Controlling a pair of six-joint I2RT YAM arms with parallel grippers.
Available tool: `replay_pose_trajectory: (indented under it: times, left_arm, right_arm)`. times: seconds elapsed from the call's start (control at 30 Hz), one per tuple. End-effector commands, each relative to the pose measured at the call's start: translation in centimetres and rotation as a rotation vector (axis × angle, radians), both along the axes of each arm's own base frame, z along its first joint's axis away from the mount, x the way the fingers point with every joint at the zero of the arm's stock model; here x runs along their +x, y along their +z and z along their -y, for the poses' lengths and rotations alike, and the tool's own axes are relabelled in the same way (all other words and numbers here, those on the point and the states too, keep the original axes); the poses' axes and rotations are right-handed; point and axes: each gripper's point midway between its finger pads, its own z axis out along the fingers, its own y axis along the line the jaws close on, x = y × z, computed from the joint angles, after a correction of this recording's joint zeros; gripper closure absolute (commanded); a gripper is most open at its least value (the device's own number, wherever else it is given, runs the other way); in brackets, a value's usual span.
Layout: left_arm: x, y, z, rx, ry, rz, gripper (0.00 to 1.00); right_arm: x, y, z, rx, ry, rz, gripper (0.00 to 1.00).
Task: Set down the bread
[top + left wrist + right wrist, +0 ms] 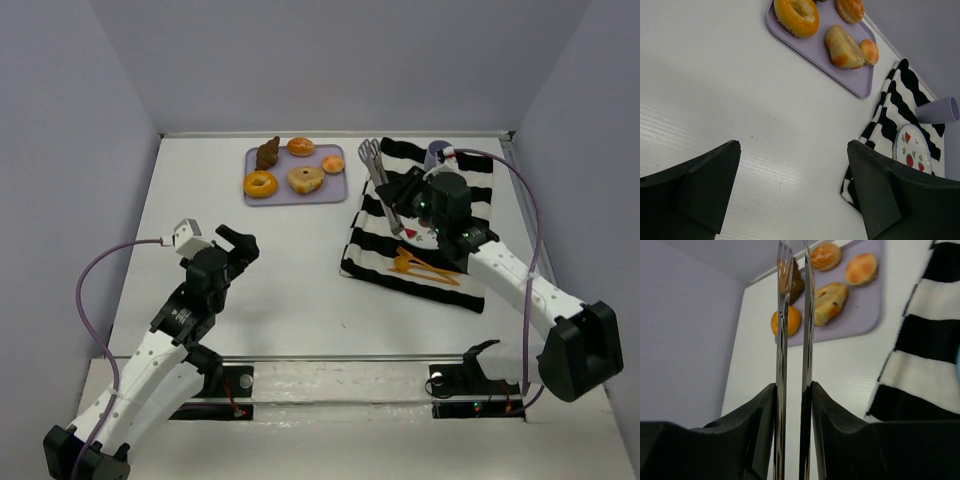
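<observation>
While the bread (306, 180) lies on the purple tray (338, 190) among other pastries | right gripper (792, 410) clamps metal tongs (378, 175), their arms slightly apart, pinching nothing | left gripper (238, 243) spread wide above the table (280, 270)

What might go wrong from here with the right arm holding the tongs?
The tongs are thin blades pinched in the right gripper, so they may twist. The bread lies close beside a small bun on the tray, so the tips might knock the bun instead.
</observation>
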Motion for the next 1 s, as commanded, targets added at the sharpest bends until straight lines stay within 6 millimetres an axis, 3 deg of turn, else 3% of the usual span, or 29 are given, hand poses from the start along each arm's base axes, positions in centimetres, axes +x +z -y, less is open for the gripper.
replay_pose_trajectory:
  times: [0.0, 0.03, 0.07, 0.1, 0.17, 0.2, 0.23, 0.3, 0.33, 0.43, 0.57, 0.97]
  left_arm:
    - [0.5, 0.6, 0.2, -0.013, 0.002, 0.038, 0.01]
    - [0.5, 0.7, 0.2, -0.015, 0.001, 0.04, 0.01]
    - [0.6, 0.6, 0.3, -0.011, -0.002, 0.037, 0.01]
    - [0.6, 0.5, 0.3, -0.009, -0.002, 0.033, 0.01]
    - [0.6, 0.5, 0.3, -0.001, -0.004, 0.029, 0.01]
    - [0.6, 0.4, 0.3, 0.002, -0.004, 0.024, 0.01]
    - [0.6, 0.3, 0.2, 0.003, -0.001, 0.023, 0.01]
    - [0.6, 0.3, 0.2, 0.003, 0.002, 0.023, 0.01]
    - [0.6, 0.3, 0.1, 0.0, 0.006, 0.027, 0.01]
    - [0.6, 0.4, 0.2, 0.0, 0.002, 0.029, 0.01]
    - [0.6, 0.3, 0.0, 0.002, 0.008, 0.027, 0.01]
    - [0.5, 0.2, 0.1, 0.005, 0.001, 0.025, 0.01]
  right_arm:
    - [-1.8, -0.1, 4.1, -0.043, -0.085, 0.056, 0.93]
    - [-1.7, 0.9, 3.9, -0.059, -0.067, 0.069, 0.93]
    - [-1.8, 0.7, 3.2, -0.066, -0.026, 0.048, 0.93]
    - [-1.9, -0.9, 1.6, -0.073, 0.058, -0.008, 0.93]
    - [-1.2, -0.9, 0.0, -0.057, 0.125, -0.025, 0.9]
    - [-1.0, -2.7, -1.2, -0.05, 0.178, -0.083, 0.81]
    - [-0.7, -3.3, -1.6, -0.041, 0.19, -0.106, 0.8]
    - [-0.1, -3.5, -2.9, -0.012, 0.234, -0.125, 0.68]
    - [0.4, -5.1, -3.5, -0.004, 0.242, -0.174, 0.61]
    - [1.6, -5.4, -4.6, 0.032, 0.26, -0.207, 0.53]
    - [3.1, -7.4, -6.1, 0.078, 0.277, -0.263, 0.46]
    - [6.0, -8.9, -8.4, 0.276, 0.229, -0.388, 0.41]
